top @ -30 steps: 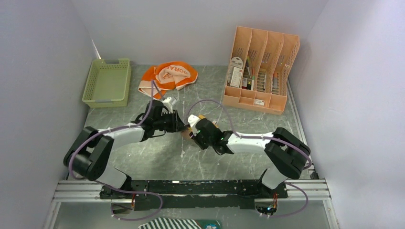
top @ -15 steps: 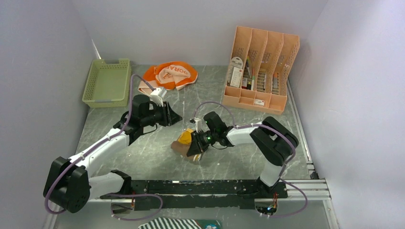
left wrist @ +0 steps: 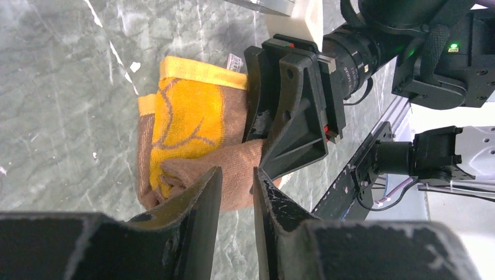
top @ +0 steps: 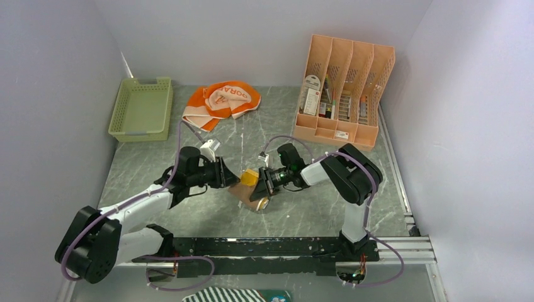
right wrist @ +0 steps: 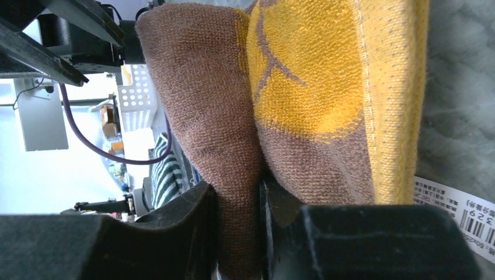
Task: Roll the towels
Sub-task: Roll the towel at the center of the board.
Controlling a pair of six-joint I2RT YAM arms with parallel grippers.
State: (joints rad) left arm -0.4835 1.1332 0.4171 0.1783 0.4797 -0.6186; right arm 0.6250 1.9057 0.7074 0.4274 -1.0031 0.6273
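The small yellow-tan towel point(top: 247, 184) lies partly rolled on the marble table, between the two grippers. My right gripper point(top: 257, 189) is shut on a brown fold of it point(right wrist: 233, 146), and the yellow panel point(right wrist: 315, 87) is beside the fold in the right wrist view. My left gripper point(top: 230, 178) is just left of the towel. Its jaws stand a narrow gap apart with nothing between them, the tips point(left wrist: 236, 175) at the edge of the brown roll point(left wrist: 187, 116). The orange-bordered "DORAEMON" towel point(top: 221, 100) lies crumpled at the back of the table.
A pale green plastic basket point(top: 142, 110) stands at the back left. A peach desk organiser point(top: 343, 82) with small items stands at the back right. A white barcode tag point(right wrist: 455, 204) hangs off the small towel. Grey walls enclose three sides.
The left gripper drew back up and to the left from the small towel, then came back beside it. The right gripper kept hold of the towel and shifted it slightly.
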